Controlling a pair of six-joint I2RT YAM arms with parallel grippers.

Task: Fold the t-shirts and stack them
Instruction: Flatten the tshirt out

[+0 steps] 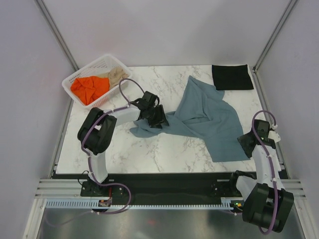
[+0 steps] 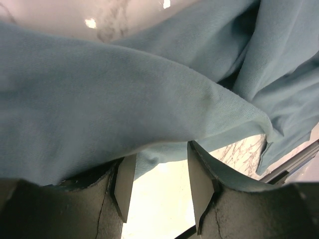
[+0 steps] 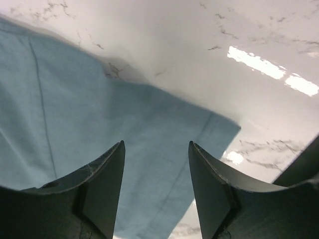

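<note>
A slate blue-grey t-shirt [image 1: 204, 117] lies crumpled and partly spread across the middle of the marble table [image 1: 164, 154]. My left gripper [image 1: 158, 118] sits at the shirt's left end. In the left wrist view its jaws [image 2: 159, 152] stand open, with a fold of the shirt [image 2: 99, 99] draped over the fingertips and no cloth pinched between the pads. My right gripper [image 1: 245, 142] hovers by the shirt's near right corner. Its jaws [image 3: 156, 144] are open above the shirt's hemmed edge [image 3: 75, 109]. A black t-shirt [image 1: 232, 77] lies folded flat at the back right.
A white lattice basket [image 1: 84, 67] stands at the back left, holding an orange t-shirt [image 1: 89, 88] and a beige one [image 1: 115, 75]. Grey walls and metal posts close in the table on three sides. The arm bases are along the near edge.
</note>
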